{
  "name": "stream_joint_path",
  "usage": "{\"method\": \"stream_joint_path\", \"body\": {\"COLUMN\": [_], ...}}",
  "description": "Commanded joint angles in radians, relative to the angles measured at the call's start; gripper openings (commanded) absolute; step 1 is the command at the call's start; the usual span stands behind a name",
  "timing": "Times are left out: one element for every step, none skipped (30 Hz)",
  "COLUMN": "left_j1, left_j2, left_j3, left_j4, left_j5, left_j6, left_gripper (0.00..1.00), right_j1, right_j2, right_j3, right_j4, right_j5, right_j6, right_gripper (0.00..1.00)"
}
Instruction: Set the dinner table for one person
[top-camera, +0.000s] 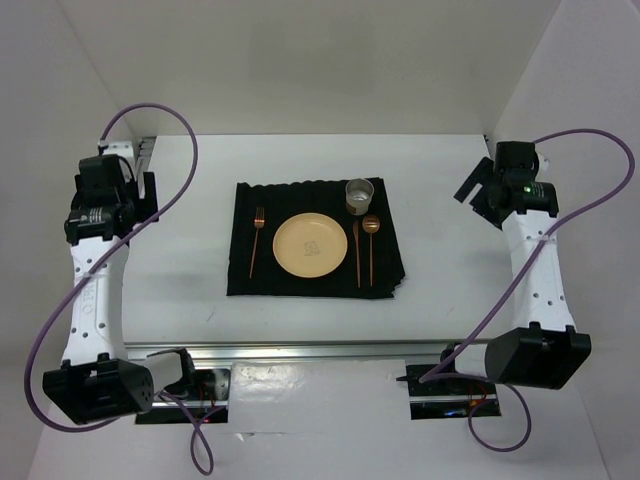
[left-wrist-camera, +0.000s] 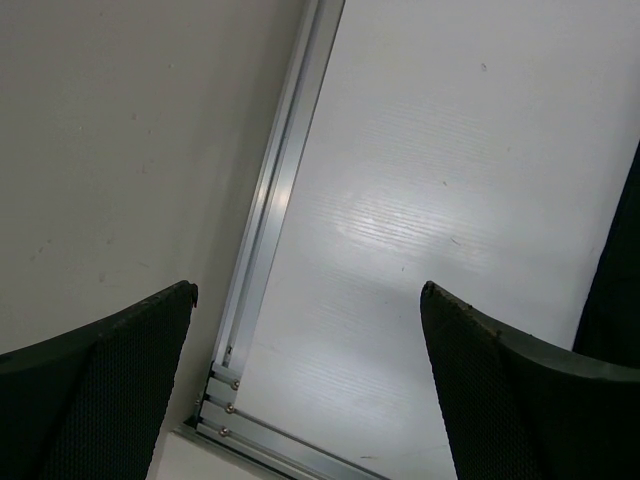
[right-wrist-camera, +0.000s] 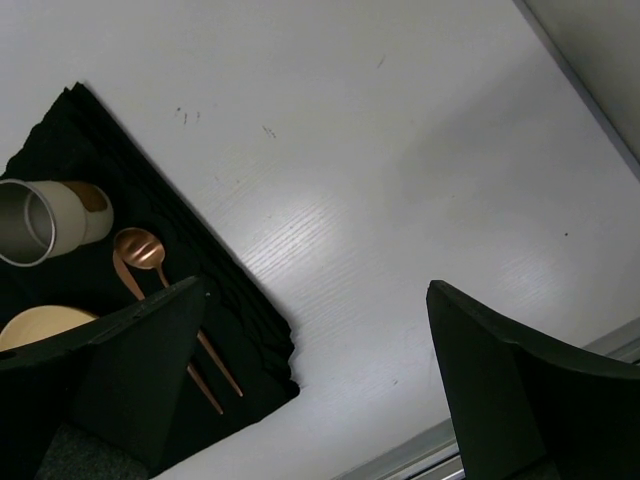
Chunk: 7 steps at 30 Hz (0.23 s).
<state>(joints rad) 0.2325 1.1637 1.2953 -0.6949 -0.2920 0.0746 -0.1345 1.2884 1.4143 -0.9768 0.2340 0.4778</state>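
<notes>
Yellow plate (top-camera: 311, 246), black ribbed mat (top-camera: 245, 280), white dinner table (top-camera: 180, 260)

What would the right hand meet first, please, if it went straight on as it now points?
Probably the bare dinner table beside the black mat; nothing shows in between, though depth is unclear.

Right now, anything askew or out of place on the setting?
Nothing major: plate centred on the black mat, fork left, knife and spoon right, cup upright at far right. Only the mat's near-right edge looks slightly rumpled.
</notes>
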Motion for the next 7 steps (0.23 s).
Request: {"method": "stream_joint_path", "body": {"left_j1": [-0.002, -0.002, -0.002, -0.002, -0.002, -0.002, -0.002], "left_j2": [-0.038, -0.038, -0.048, -0.048, -0.048, -0.048, -0.058], "left_j3": [-0.002, -0.002, -0.013, -0.013, -0.013, -0.013, -0.013], "left_j4": [0.000, 0.009, 0.009, 0.009, 0.009, 0.009, 0.009], "left_j5": [0.022, 0.022, 0.022, 0.022, 0.022, 0.022, 0.031], "left_j6": [0.008, 0.008, 0.019, 0.019, 0.019, 0.019, 0.019], "left_gripper": [0.99, 0.99, 0.99, 0.99, 0.99, 0.99, 0.99], "right_j1": [-0.002, -0.002, -0.002, -0.002, -0.002, -0.002, -0.002], "right_j2": [-0.031, -0.031, -0.043, -0.053, -0.054, -0.069, -0.083], "right_j3": [0.011, 0.011, 0.011, 0.011, 0.000, -0.009, -0.009], "right_j4": [-0.013, -0.013, -0.013, -0.013, -0.013, -0.013, -0.002], "right_j5": [-0.022, -0.022, -0.022, -0.022, -0.033, -0.033, -0.033], "right_j6": [-0.015, -0.015, -0.015, -0.028, -0.028, -0.037, -0.038], "right_gripper": [1.00, 1.00, 1.00, 1.00, 1.00, 1.00, 1.00]}}
